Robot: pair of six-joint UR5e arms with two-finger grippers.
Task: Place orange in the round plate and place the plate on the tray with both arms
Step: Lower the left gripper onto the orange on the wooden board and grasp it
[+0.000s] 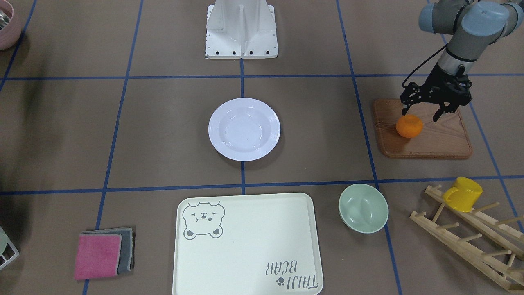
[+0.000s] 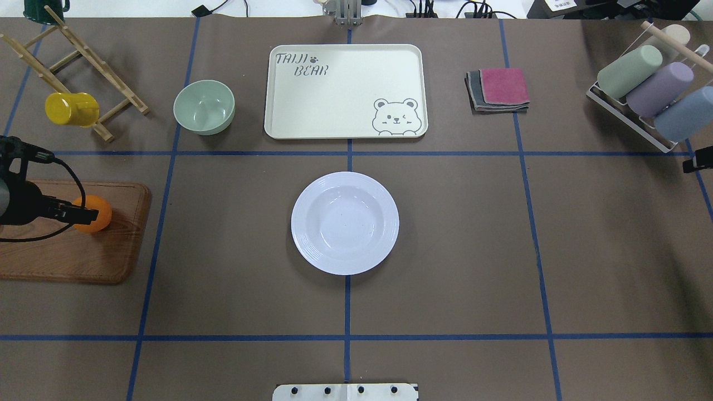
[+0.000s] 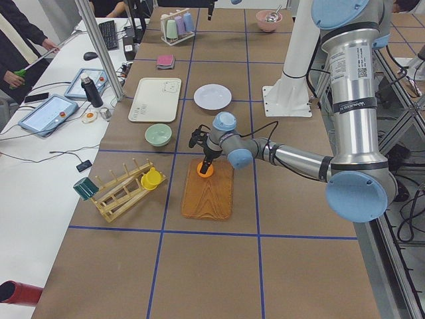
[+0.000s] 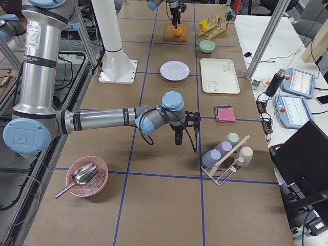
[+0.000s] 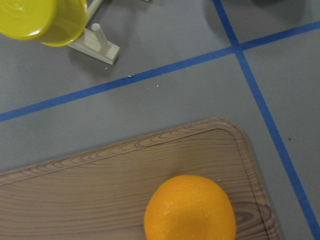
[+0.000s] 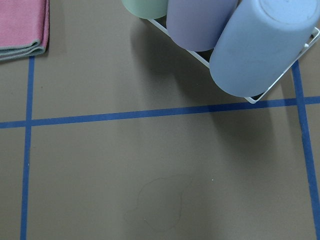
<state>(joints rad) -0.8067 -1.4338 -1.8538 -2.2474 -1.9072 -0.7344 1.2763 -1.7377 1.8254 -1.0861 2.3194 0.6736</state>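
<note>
The orange (image 1: 409, 125) lies on a brown wooden board (image 1: 434, 141) at the robot's left. My left gripper (image 1: 421, 114) hovers just above the fruit, open, one finger on either side and neither touching it. In the overhead view this gripper (image 2: 75, 213) covers part of the orange (image 2: 100, 214). The left wrist view shows the orange (image 5: 190, 210) close below. The white round plate (image 1: 244, 129) sits empty at the table's middle. The cream tray (image 1: 245, 246) with its bear drawing lies beyond it, empty. My right gripper (image 4: 179, 136) hangs over bare table at the far right; it is open.
A pale-green bowl (image 1: 363, 207) stands beside the tray. A yellow mug (image 1: 462, 193) hangs on a wooden rack (image 1: 470, 241). Folded pink and grey cloths (image 1: 102, 254) lie on the tray's other side. A wire rack with pastel cups (image 2: 646, 89) sits near my right gripper.
</note>
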